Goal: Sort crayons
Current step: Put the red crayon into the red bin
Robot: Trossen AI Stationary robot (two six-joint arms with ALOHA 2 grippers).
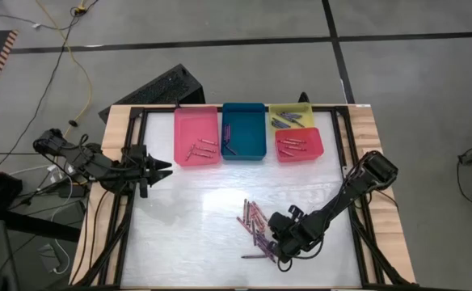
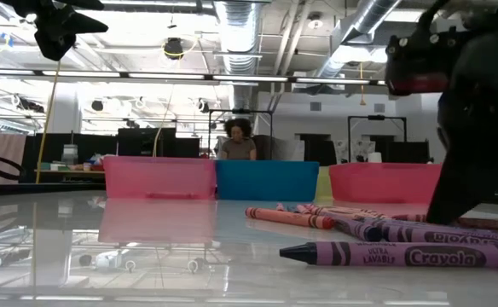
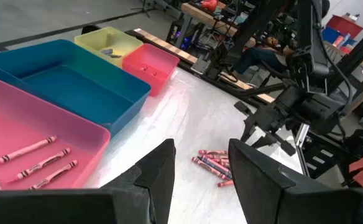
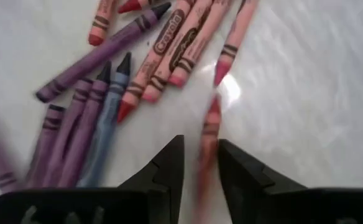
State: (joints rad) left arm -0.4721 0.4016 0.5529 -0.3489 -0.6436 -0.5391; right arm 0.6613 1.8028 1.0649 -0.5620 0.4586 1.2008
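I have the right pincer [image 1: 283, 257] low over the loose pile of crayons [image 1: 256, 229] on the near part of the counter [image 1: 187, 218], because that pile is what remains to be sorted. In the right wrist view its fingers [image 4: 169, 165] stand a little apart with one red crayon [image 4: 207, 140] lying between them; that crayon is blurred, so I judge the pincer to be straddling it, and I cannot tell whether the grip has closed. The rest of the pile fans out just beyond the fingertips: pink and red sticks on one side, purple and blue ones on the other, several touching. A single purple crayon [image 2: 402, 254] lies nearest the low camera, a little apart from the rest. Three trays stand in a row at the far edge, with the red tray overlapping the front of the yellow one, so each colour has its own destination: the pink tray [image 1: 196, 136] holds a few crayons, the teal tray [image 1: 244, 131] holds dark ones, the yellow tray [image 1: 291, 115] grey ones, and the red tray [image 1: 299, 145] red ones. I keep the left pincer [image 1: 165, 168] parked at the left edge, raised above the counter, fingers [image 3: 160, 171] parted and holding nothing, clear of the working arm's path to the trays.
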